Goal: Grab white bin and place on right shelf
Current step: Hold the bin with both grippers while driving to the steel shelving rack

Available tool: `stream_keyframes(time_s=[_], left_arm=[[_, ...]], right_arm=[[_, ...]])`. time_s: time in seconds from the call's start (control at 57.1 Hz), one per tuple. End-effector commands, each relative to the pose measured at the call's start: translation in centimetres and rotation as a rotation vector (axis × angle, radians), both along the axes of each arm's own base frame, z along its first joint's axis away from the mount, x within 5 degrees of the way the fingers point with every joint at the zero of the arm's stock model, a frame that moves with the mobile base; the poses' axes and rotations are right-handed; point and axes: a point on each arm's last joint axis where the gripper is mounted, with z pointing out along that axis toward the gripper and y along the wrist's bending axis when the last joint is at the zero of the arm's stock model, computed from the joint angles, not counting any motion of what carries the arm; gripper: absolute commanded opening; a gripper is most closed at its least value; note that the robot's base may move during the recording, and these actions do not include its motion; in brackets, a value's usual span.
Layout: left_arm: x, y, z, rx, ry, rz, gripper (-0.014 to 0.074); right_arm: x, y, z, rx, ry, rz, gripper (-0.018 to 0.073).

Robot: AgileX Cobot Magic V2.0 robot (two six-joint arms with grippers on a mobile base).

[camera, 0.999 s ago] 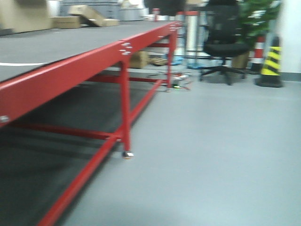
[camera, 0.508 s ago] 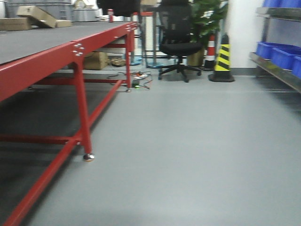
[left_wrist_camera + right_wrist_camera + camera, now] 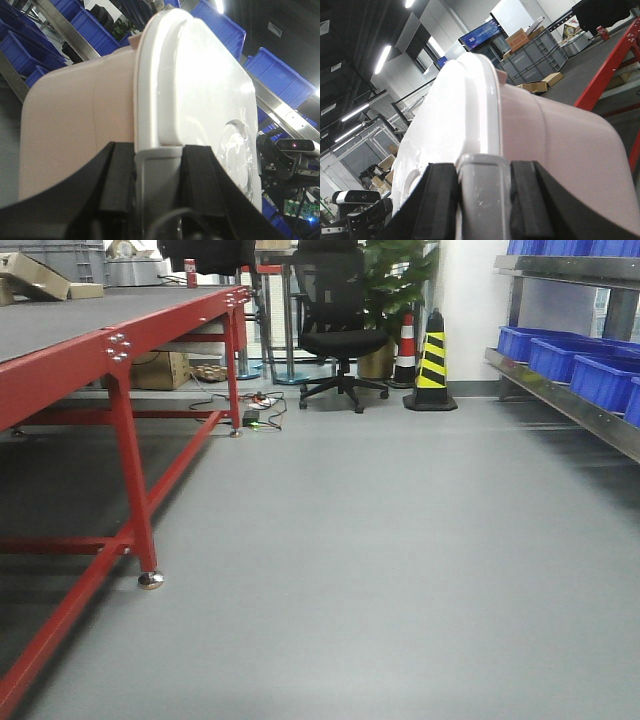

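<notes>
Bin: the white bin hung between the two arms, one short end filling each wrist view; it did not show in the front view
Left gripper: the left gripper was pinched on the grey latch under the lid, a black finger pressed to either side
Right gripper: the right gripper was clamped the same way on the opposite end's latch, just below the lid's rim
Shelf: the right shelf ran along the right of the front view, its lower level already carrying blue bins; the red-framed tabletop stood to the left, bare floor between
Handling: stiff moulded plastic, glossy and likely slippery; bulky, weight unknown since the lid hid any contents
Hold: the end latches looked the surest grip, as the smooth walls offered no edge
Risk: a latch could flex or unclip if the arms pulled apart or tilted unevenly
</notes>
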Motion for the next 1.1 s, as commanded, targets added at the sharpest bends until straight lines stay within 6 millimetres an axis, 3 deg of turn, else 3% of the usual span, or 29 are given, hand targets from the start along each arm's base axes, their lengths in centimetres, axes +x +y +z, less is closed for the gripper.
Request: stream_keyframes(time_s=[0.0,1.086], left_arm=[[-5.11,-2.19,3.39,-0.007,-0.171,-0.298,-0.0127],[-5.11,-2.19,3.39,-0.007,-0.171,-0.298,-0.0127]], right_arm=[[-2.80,1.49,3.22,0.110,-0.127,0.153,0.0071],[-2.80,1.49,3.22,0.110,-0.127,0.153,0.0071]])
